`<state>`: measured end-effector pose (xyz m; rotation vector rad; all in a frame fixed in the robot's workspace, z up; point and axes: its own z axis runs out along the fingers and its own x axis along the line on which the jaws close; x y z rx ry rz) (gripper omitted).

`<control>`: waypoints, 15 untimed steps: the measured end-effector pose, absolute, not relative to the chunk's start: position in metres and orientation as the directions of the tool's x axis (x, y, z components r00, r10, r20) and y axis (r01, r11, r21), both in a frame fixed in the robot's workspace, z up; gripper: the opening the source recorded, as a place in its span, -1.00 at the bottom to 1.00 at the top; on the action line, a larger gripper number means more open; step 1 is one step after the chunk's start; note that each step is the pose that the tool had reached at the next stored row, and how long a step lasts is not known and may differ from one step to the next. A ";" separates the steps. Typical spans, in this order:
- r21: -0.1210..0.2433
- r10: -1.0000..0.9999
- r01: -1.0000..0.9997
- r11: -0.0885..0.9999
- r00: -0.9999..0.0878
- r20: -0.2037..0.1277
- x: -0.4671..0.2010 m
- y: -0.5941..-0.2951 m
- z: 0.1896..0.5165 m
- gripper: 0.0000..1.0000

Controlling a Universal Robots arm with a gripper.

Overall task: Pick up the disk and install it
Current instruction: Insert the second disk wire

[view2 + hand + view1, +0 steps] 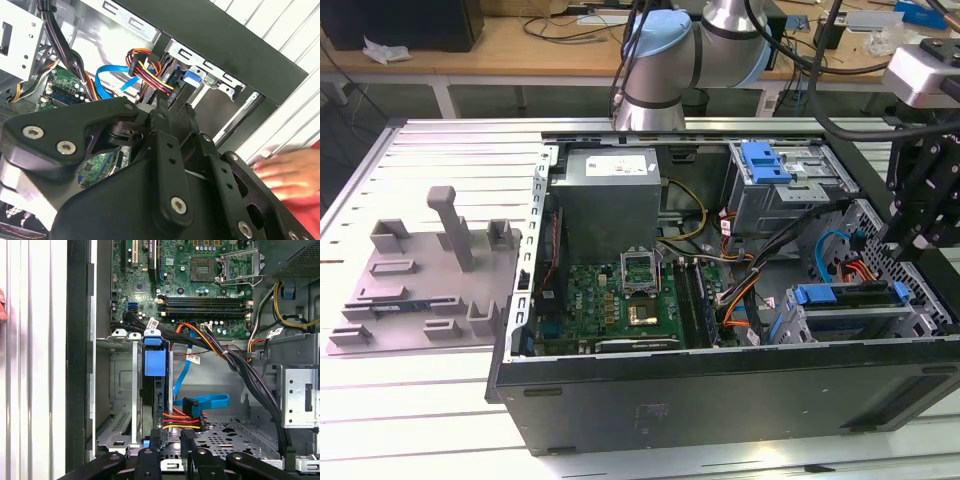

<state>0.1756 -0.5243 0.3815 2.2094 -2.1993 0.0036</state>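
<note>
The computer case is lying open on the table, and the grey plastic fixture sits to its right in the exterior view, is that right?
No. The grey plastic fixture sits to the exterior view's left of the open computer case, on the table. The exterior view shows it.

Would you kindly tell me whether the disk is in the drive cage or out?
In: the disk sits slotted inside the metal cage, its blue rail showing.

print on the power supply label (623, 166) is illegible.
</note>
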 end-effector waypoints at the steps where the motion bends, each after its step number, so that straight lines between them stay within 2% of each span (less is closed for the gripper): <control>1: 0.015 -1.000 -1.000 -0.004 0.005 0.019 0.176 -0.524 0.382 -0.40; 4: 0.015 -1.000 -1.000 -0.004 0.005 0.024 0.176 -0.520 0.381 -0.40; 7: 0.016 -0.998 -1.000 -0.004 0.005 0.064 0.176 -0.502 0.382 -0.40; 12: 0.016 -0.990 -1.000 -0.012 0.015 0.142 0.176 -0.489 0.382 -0.40; 15: 0.017 -0.986 -1.000 -0.027 0.029 0.164 0.175 -0.477 0.381 -0.40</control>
